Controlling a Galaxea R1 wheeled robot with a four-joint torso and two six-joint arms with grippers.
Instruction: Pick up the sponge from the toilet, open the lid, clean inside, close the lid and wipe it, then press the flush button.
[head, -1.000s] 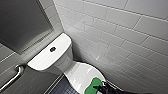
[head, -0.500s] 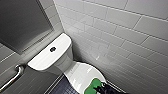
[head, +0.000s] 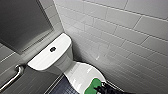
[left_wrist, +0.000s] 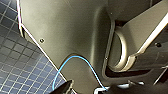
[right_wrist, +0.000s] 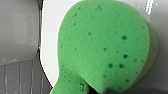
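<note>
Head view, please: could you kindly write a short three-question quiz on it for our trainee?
1. True or false: the lid is open.
2. The gripper at the sponge is the: A left, B right.
3. Name what sits in the middle of the tank top.
Key: 1 false; 2 B; 3 flush button.

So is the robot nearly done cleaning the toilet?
Nothing looks surely done: the lid is down. Right now the right gripper seems to hold the sponge on it, grabbing or wiping. Still left: at least the flush button, nothing touching it.
</note>
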